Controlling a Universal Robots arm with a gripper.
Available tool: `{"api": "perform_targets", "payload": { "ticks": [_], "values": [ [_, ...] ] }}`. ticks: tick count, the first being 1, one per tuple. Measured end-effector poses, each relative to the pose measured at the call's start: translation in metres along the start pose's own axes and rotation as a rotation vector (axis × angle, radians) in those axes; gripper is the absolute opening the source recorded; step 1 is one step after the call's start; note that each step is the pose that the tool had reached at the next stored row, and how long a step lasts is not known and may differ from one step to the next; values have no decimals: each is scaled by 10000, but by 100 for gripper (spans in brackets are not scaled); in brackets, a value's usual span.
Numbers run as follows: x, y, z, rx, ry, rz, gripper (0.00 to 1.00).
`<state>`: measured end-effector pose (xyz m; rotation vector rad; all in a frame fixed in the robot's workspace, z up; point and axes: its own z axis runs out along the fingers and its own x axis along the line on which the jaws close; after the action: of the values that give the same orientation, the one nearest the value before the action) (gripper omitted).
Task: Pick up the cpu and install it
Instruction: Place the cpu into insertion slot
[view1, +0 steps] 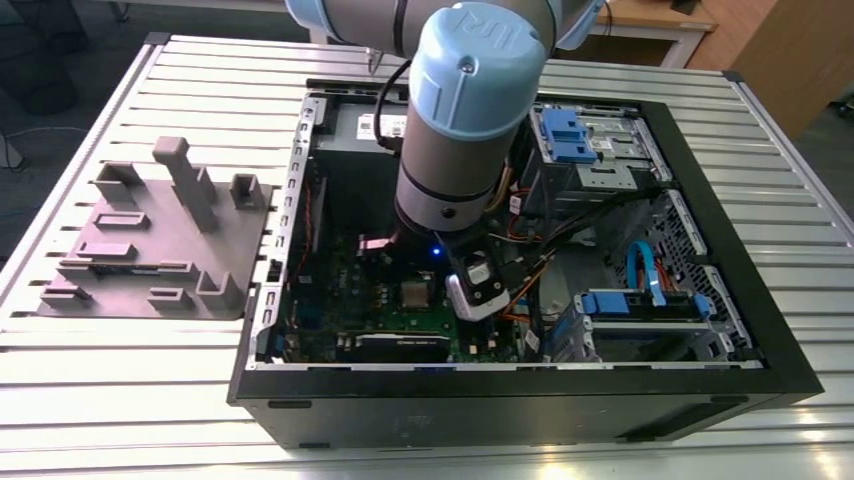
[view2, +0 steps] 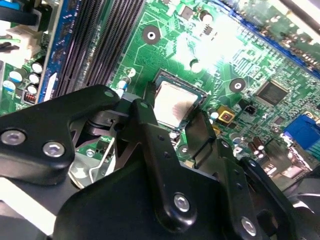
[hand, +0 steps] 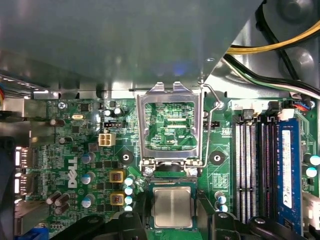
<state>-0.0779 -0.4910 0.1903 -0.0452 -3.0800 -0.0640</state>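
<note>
The gripper (view2: 170, 114) was down inside the open computer case (view1: 747, 330). Its two black fingers (view2: 150, 145) were spread apart, and nothing was clamped between them. The cpu (view2: 174, 104) lay flat in the gap, silvery top up. It was seated in the square socket (hand: 172, 186) on the green motherboard (hand: 75, 150).

In the first wrist view a finger stood on either side of the socket, just outside its rim rather than against the chip's edges. I could not quite make out whether the tips touched the board or hung just clear of it. Just beyond the socket, the metal load plate (hand: 141, 130) was swung open. The green board showed through its empty window.

Rows of black memory slots (hand: 250, 170) ran alongside the socket, near it but apart. A bundle of yellow and black cables (hand: 280, 45) crossed the case wall past them.

Stepping back, the arm (view1: 461, 120), pale blue at the joint and grey below, came down from above into the middle of the case. The case lay on its side on a ribbed metal table (view1: 120, 420). Blue drive brackets (view1: 567, 135) sat inside the case towards the exterior view's right.

On the exterior view's left, just beside the case, was the grey holder block (view1: 147, 240) with its upright posts. It was well apart from the gripper.
</note>
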Motion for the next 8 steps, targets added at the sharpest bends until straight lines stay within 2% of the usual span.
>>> {"api": "perform_targets", "payload": {
  "ticks": [8],
  "values": [
    [-19, 0, 17, -5, -10, -2, 51]
  ]
}}
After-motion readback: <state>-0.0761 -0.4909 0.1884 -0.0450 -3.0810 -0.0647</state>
